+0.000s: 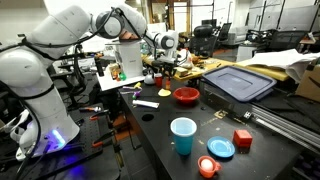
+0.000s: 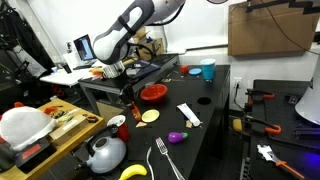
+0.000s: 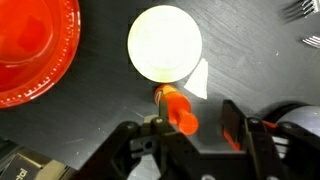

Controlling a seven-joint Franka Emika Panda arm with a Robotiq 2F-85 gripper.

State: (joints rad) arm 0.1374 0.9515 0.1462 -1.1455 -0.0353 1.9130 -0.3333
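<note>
In the wrist view my gripper [image 3: 193,122] comes in from the bottom, low over the dark table. An orange bottle [image 3: 178,108] lies between its fingers. The bottle rests against the left finger, and a gap shows before the right finger [image 3: 232,120], so the jaws stand part-way in and are not clamped. Just beyond the bottle lies a pale yellow round disc [image 3: 165,44] with a white scrap [image 3: 199,78] at its edge. The gripper [image 1: 163,62] hangs by the red bowl [image 1: 186,95] in both exterior views, still above the table near its edge [image 2: 125,95].
A red bowl [image 3: 35,50] sits left of the disc and a fork [image 3: 300,12] lies at the far right. On the table are a blue cup [image 1: 183,135], a blue lid [image 1: 221,148], a red block [image 1: 242,138], a kettle [image 2: 105,153], a purple toy [image 2: 177,136] and a banana [image 2: 133,172].
</note>
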